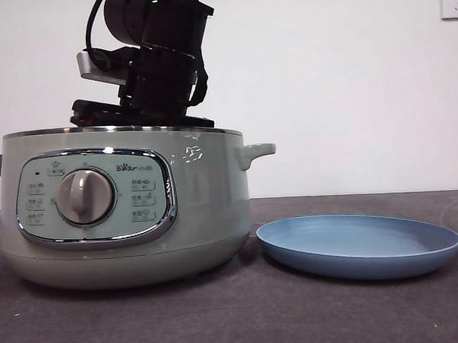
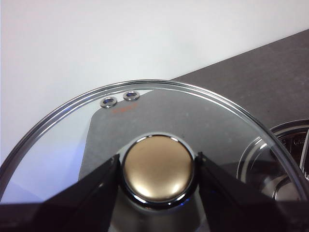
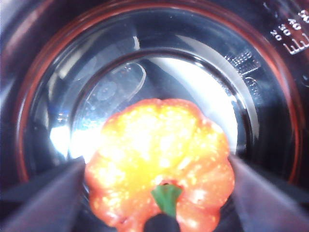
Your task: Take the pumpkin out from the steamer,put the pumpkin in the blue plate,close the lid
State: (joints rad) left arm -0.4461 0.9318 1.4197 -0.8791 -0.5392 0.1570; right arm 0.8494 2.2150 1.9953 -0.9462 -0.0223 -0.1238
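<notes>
The steamer [image 1: 124, 214] stands open at the left of the table, with no lid on it. My right arm [image 1: 159, 60] reaches down into it from above. In the right wrist view my right gripper [image 3: 157, 162] is inside the pot, its jaws open on both sides of the orange-red pumpkin [image 3: 159, 140], whose green stem faces the camera. My left gripper [image 2: 158, 162] is shut on the knob [image 2: 158, 171] of the glass lid [image 2: 193, 111] and holds it off the pot, out of the front view. The blue plate [image 1: 359, 245] lies empty to the right of the steamer.
The pot's shiny inner wall [image 3: 270, 96] rings the pumpkin with room to spare. Part of the steamer's rim [image 2: 289, 154] shows through the lid beside the left gripper. The dark table [image 1: 243, 315] runs in front of the steamer and plate. A wall socket [image 1: 453, 2] sits at the top right.
</notes>
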